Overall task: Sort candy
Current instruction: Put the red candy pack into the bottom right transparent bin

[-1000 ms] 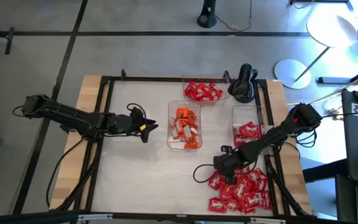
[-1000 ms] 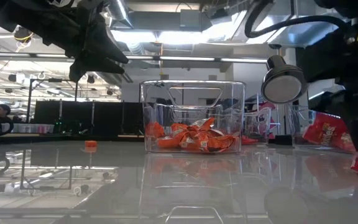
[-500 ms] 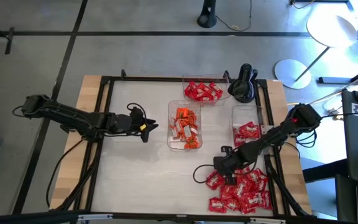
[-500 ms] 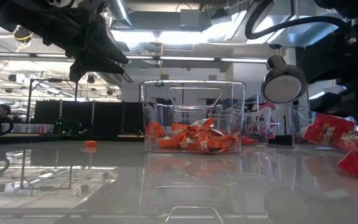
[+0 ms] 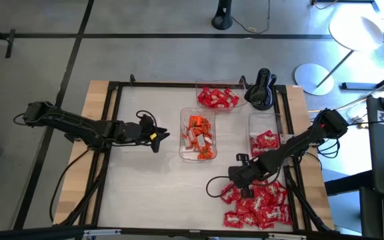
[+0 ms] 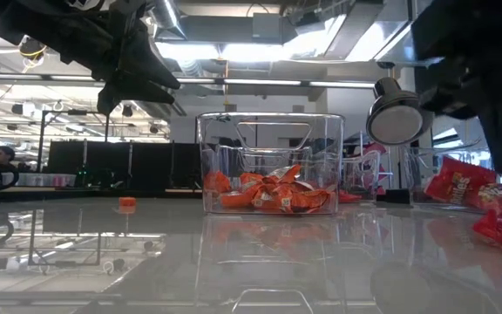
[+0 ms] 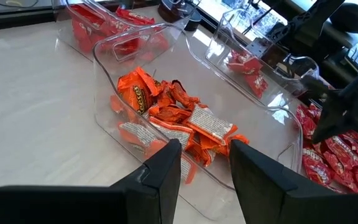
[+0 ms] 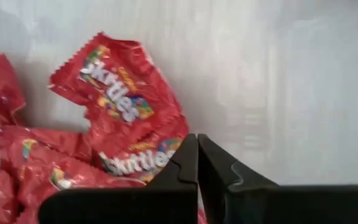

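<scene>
Left gripper [image 5: 157, 138] hovered with its fingers parted beside the middle tray [image 5: 198, 135], which held orange candy [image 7: 166, 112]. Further right, the right gripper [image 5: 241, 189] was low at the far left edge of the loose pile of red candy [image 5: 259, 203] on the table [image 5: 152, 187], its fingers pressed together with nothing visibly between them.
</scene>
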Robot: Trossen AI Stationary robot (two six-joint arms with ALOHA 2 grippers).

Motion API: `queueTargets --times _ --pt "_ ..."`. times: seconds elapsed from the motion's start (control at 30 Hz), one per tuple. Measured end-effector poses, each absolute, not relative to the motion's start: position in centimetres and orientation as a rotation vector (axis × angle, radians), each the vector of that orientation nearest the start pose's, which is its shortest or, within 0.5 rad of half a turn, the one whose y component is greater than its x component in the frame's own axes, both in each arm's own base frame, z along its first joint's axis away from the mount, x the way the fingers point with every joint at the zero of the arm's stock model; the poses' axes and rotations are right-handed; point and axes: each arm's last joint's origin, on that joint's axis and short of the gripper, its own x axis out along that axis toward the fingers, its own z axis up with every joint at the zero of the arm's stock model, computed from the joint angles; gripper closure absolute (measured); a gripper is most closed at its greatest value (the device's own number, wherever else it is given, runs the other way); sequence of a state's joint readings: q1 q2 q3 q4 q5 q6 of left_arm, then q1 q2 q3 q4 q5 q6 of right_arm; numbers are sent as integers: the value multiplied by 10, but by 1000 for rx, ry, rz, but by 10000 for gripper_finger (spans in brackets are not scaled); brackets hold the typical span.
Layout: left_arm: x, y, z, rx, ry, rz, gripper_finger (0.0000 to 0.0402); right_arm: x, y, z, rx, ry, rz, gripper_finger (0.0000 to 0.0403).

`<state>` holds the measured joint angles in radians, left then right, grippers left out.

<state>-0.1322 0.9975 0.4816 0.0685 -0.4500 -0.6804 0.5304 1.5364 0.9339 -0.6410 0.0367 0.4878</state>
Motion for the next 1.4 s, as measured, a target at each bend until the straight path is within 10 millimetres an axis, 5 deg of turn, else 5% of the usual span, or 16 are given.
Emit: queueTargets --times 0.23,0.57,0.73,1.0,1.3,1.4 --pt "204 -14 216 -535 306 444 274 235 136 193 127 1262 45 393" --pt "204 -14 216 -535 305 443 274 227 135 172 231 1353 92 251" --pt "204 -14 216 -535 305 443 274 228 136 158 246 1334 109 226" --pt "204 -14 216 -533 310 445 274 233 141 144 264 1382 136 260" --pt "204 -14 216 -527 311 443 274 235 142 143 267 1369 161 387" --pt "204 -14 216 -527 311 443 274 236 143 144 265 1361 159 392"
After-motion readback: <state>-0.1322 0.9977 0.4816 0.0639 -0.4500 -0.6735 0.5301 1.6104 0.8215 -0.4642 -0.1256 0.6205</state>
